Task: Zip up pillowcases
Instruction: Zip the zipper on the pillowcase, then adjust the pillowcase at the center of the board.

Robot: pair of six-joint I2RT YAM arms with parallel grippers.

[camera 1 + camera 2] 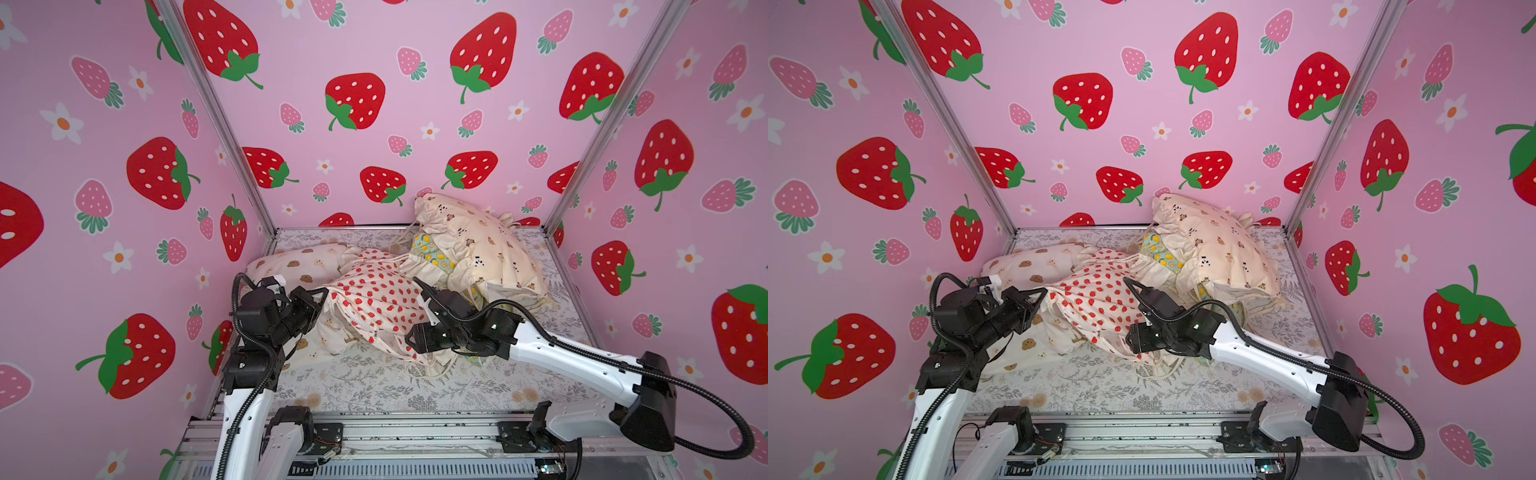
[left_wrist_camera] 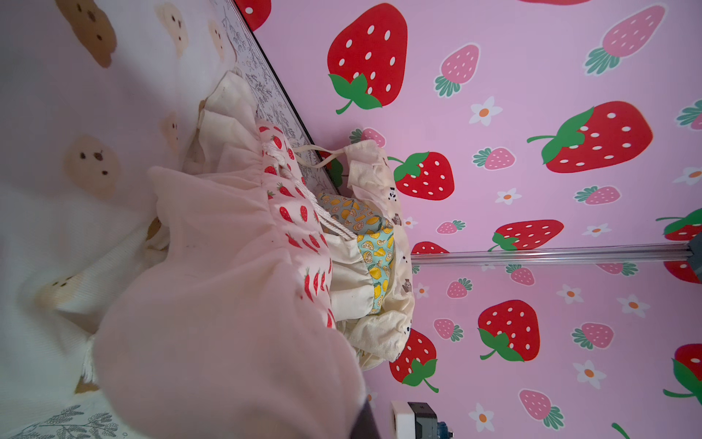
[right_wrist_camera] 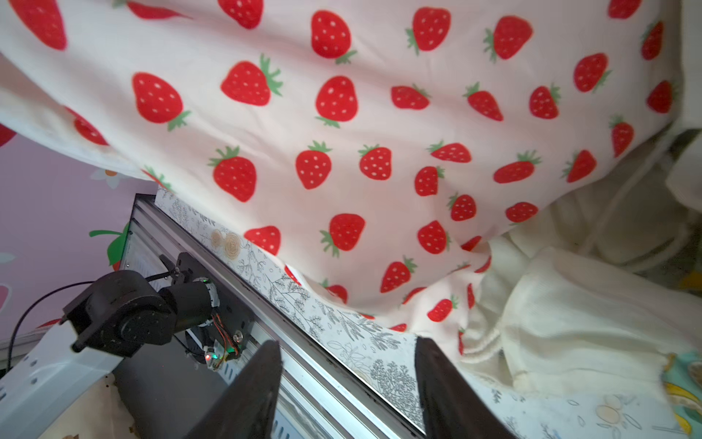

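Cookie pillowcase: the cookie pillowcase (image 1: pixel 291 262) lies flat at the far left of the fern sheet (image 1: pixel 374 386). Part of it is tucked under its neighbour, and neither arm is working on it.

Left gripper: the left gripper (image 1: pixel 323 296) is pressed together on the cream frill at the left corner of the strawberry pillowcase (image 1: pixel 374 295). The left wrist view is filled with that bunched frill. To my eye it is pinning the corner so the cloth stays taut for the other arm.

Strawberry pillowcase: it sits mid-table, draped over the cookie one, with its near edge hanging toward the front rail. This looks like the one being worked on. I can't make out a zipper or pull from where I stand.

Right gripper: the right gripper (image 1: pixel 409 340) sits low at the near right edge of the strawberry cloth. In the right wrist view its fingers (image 3: pixel 266 365) are spread with nothing between them. I'd guess it is lining up to catch the seam or pull.

Lemon pillowcase: the lemon pillowcase (image 1: pixel 430 251) is wedged behind, mostly buried.

Bear pillowcase: the frilled bear pillowcase (image 1: pixel 486 245) is heaped on top of the lemon one at the back right, out of the way.
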